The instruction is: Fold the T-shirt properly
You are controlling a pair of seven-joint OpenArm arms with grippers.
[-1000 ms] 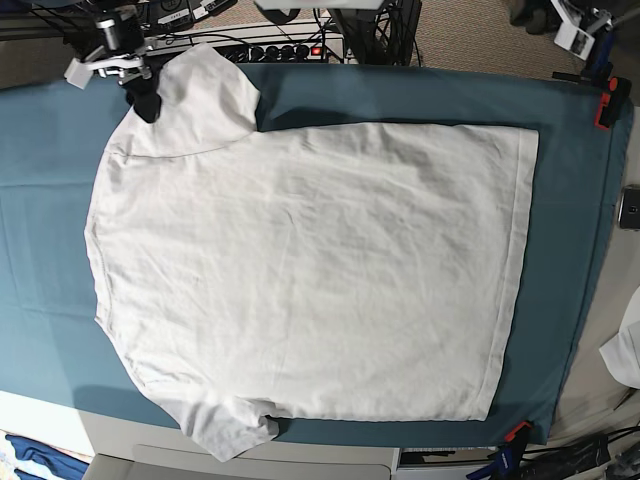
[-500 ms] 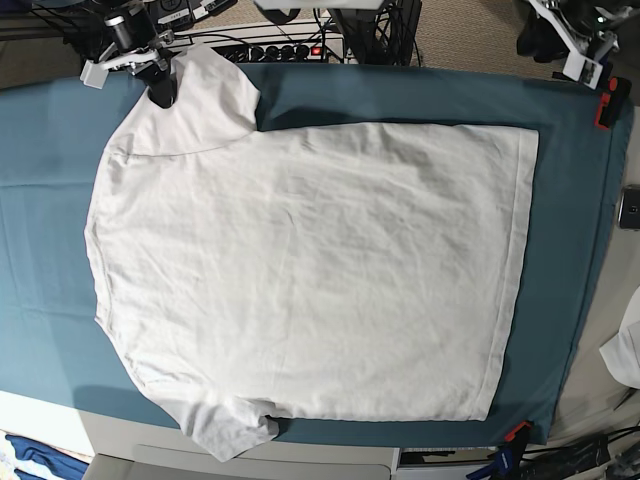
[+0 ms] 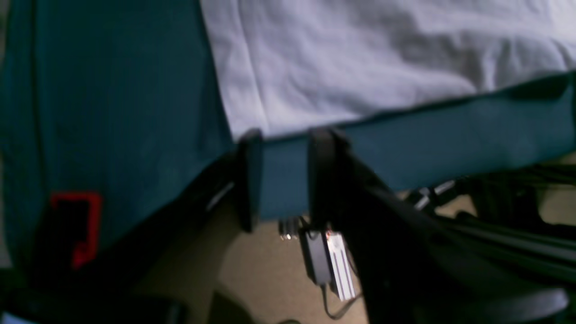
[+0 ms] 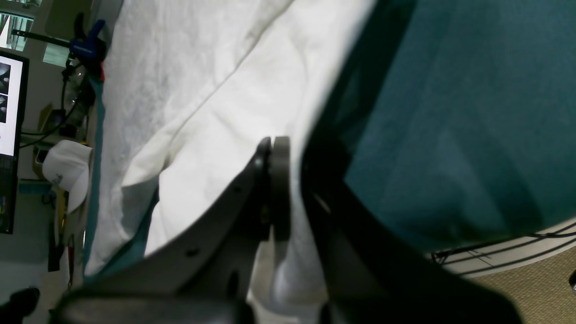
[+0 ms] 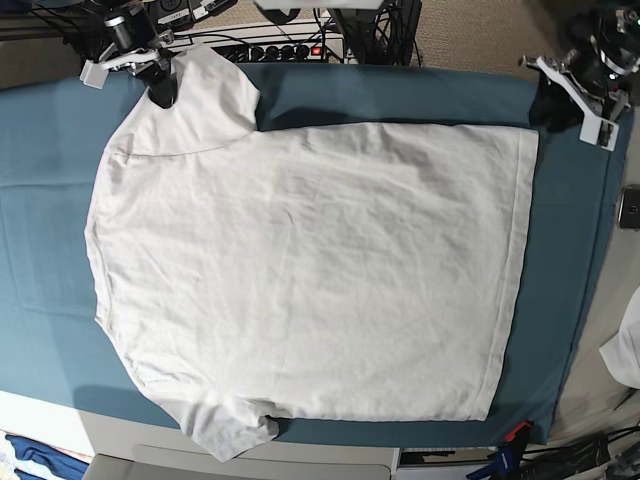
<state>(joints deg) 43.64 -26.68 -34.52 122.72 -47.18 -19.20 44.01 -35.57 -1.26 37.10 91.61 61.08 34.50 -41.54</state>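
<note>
The white T-shirt [image 5: 310,270] lies spread flat on the teal tablecloth [image 5: 40,200], neckline side to the left and hem to the right. My right gripper [image 5: 162,95] sits at the edge of the far sleeve [image 5: 210,95]. In the right wrist view the right gripper [image 4: 274,148] is shut, with white sleeve cloth [image 4: 234,112] running in between the fingers. My left gripper [image 5: 548,108] hovers just beyond the far hem corner [image 5: 530,135]. Seen from the left wrist, the left gripper [image 3: 288,135] is open, its tips at the T-shirt's [image 3: 360,58] edge and only tablecloth between them.
A red clamp [image 5: 607,100] holds the tablecloth at the far right corner, close to my left arm. A power strip [image 5: 290,50] and cables lie behind the far table edge. A phone [image 5: 630,208] and a small white cloth [image 5: 625,350] sit off the right side.
The right gripper shifted slightly right onto the sleeve edge and shut. The left arm came down from the far right corner toward the hem corner.
</note>
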